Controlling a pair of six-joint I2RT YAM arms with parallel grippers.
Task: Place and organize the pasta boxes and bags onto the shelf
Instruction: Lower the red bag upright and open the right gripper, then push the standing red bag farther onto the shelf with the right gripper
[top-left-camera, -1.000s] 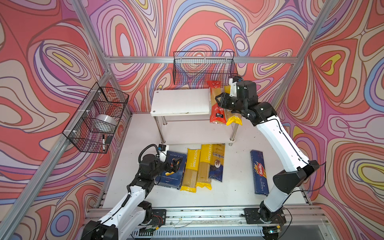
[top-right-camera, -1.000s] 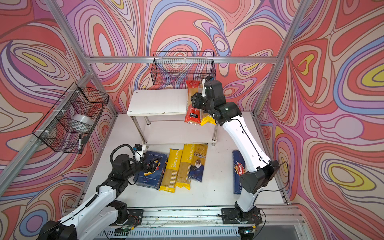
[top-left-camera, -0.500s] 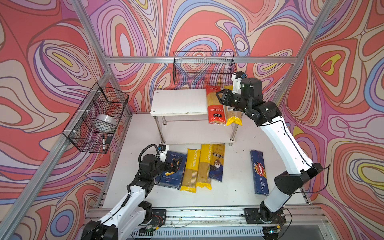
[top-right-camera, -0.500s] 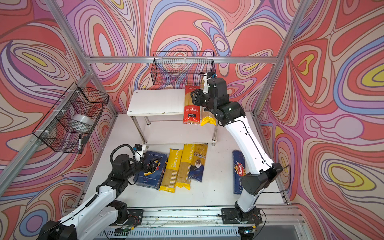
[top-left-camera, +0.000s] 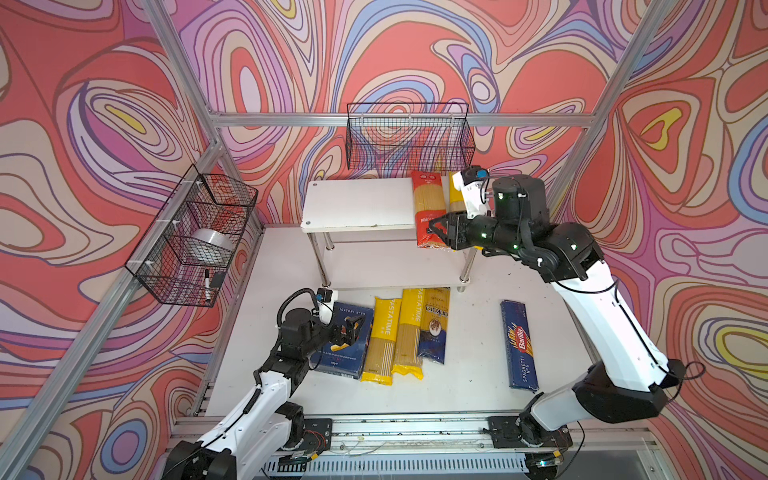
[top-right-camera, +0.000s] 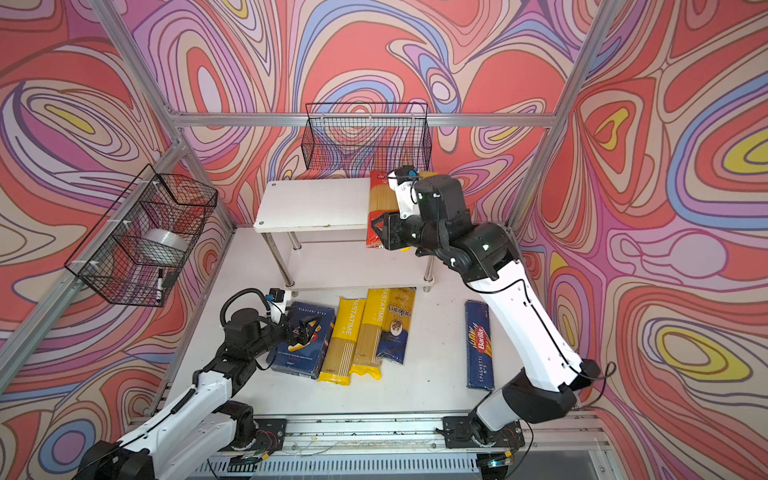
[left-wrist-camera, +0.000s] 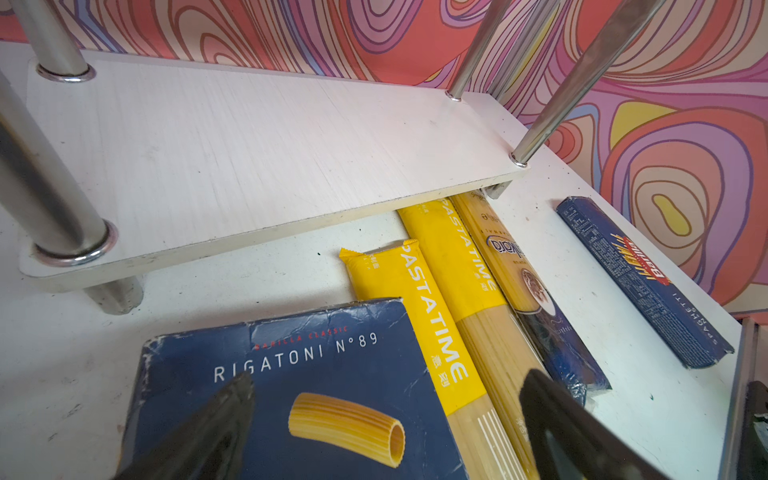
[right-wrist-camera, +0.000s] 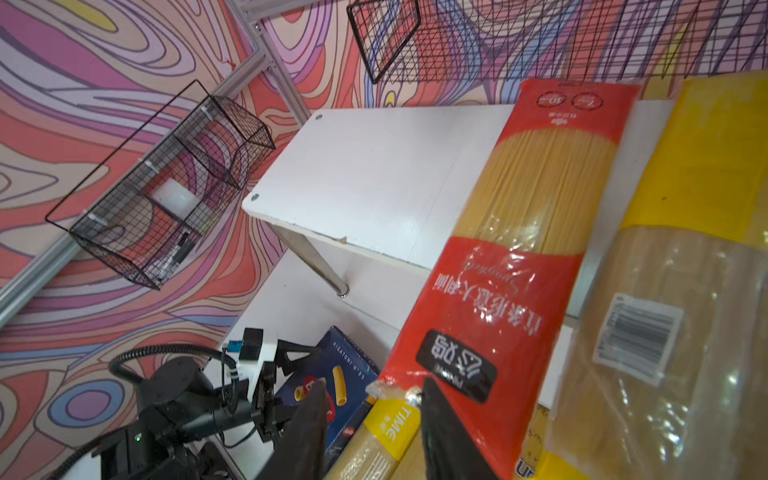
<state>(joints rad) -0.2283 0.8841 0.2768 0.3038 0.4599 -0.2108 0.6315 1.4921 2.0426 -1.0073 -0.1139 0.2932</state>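
**Both top views.** Right pincer (top-left-camera: 434, 232): released, parted at the overhanging near end of the red-and-clear bag (top-left-camera: 428, 199). The bag lies flat on the top board of the shelf (top-left-camera: 357, 203) and stretches away beyond the pincer. Left pincer (top-left-camera: 351, 328): released, over the rigatoni box (top-left-camera: 343, 359) on the tabletop (top-left-camera: 469, 374).

**Left wrist view.** The rigatoni box (left-wrist-camera: 291, 374) is directly beneath the left pincer's parted fingers (left-wrist-camera: 224, 415). A yellow PASTATIME bag (left-wrist-camera: 419, 299) lies just beside the box. The shelf's lower board is ahead.

**Right wrist view.** The right pincer's fingers (right-wrist-camera: 449, 436) are parted, with one over the red-and-clear bag's near corner. A yellow-and-clear bag (right-wrist-camera: 685, 249) lies on the shelf just past that finger.
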